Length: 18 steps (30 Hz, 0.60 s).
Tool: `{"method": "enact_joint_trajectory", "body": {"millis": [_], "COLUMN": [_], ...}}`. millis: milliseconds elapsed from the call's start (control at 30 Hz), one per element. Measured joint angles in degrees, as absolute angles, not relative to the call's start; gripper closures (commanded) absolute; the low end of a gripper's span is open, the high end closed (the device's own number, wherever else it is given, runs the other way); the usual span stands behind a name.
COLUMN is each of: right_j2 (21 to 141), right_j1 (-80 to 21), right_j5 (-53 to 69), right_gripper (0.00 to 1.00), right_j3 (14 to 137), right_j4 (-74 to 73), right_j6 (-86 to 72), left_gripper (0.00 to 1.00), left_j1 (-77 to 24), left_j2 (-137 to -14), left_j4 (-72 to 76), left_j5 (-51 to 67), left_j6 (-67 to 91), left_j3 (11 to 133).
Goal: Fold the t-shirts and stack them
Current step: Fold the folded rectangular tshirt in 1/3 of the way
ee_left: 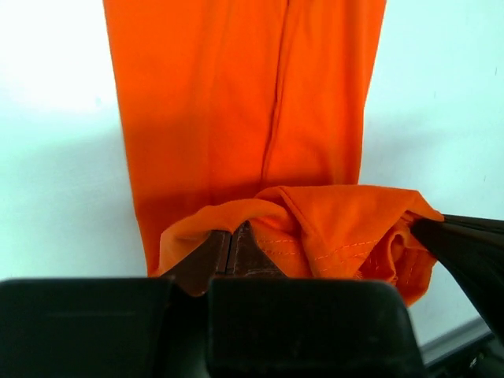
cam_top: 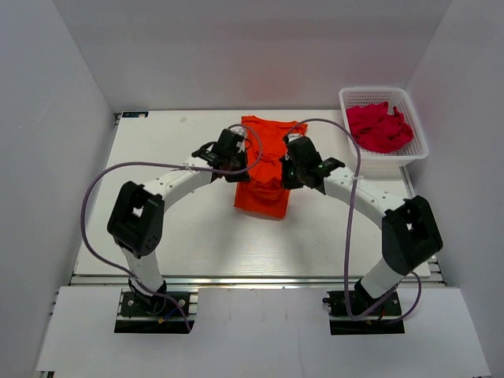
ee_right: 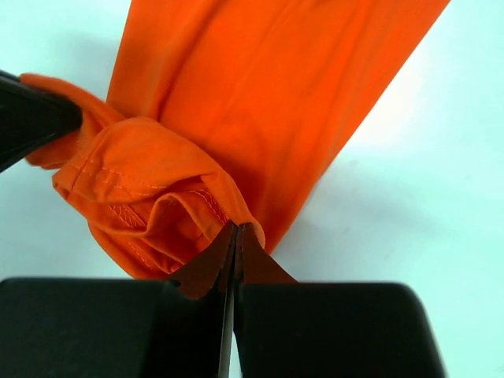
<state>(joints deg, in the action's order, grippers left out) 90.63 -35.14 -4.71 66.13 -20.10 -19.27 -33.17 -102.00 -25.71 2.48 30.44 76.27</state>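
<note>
An orange t-shirt (cam_top: 264,161) lies as a long folded strip on the white table, running from back to front at the centre. My left gripper (cam_top: 236,164) is shut on the shirt's left edge (ee_left: 236,224) and holds a bunched fold above the strip. My right gripper (cam_top: 288,167) is shut on the shirt's right edge (ee_right: 239,228), with the hem bunched up beside it. Both grippers hang over the middle of the strip, facing each other. The strip also shows in the left wrist view (ee_left: 236,102) and in the right wrist view (ee_right: 276,87).
A white basket (cam_top: 409,153) stands at the back right with crumpled magenta t-shirts (cam_top: 379,126) in it. White walls close in the table on three sides. Purple cables loop from both arms over the table.
</note>
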Motion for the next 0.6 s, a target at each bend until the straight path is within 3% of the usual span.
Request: {"method": "enact_joint_trajectory", "body": {"millis": [267,600], "right_j2": [97.8,107.9], "right_j1": [-30.0,-25.2], "right_j5": [-5.4,-0.8], "right_gripper": [1.0,1.0], "right_j3": [75.7,83.7], "right_j4": [-21.1,-22.0], "right_j6": [-16.0,-14.2], "left_gripper": [1.0,0.95], "left_j1": [-29.7,-27.0], "left_j2": [-111.6,-121.3], "left_j4": [-27.9,-28.9], "left_j5": [4.2,8.4], "left_j6": [28.2,26.7], "left_j3": [91.8,97.8]}}
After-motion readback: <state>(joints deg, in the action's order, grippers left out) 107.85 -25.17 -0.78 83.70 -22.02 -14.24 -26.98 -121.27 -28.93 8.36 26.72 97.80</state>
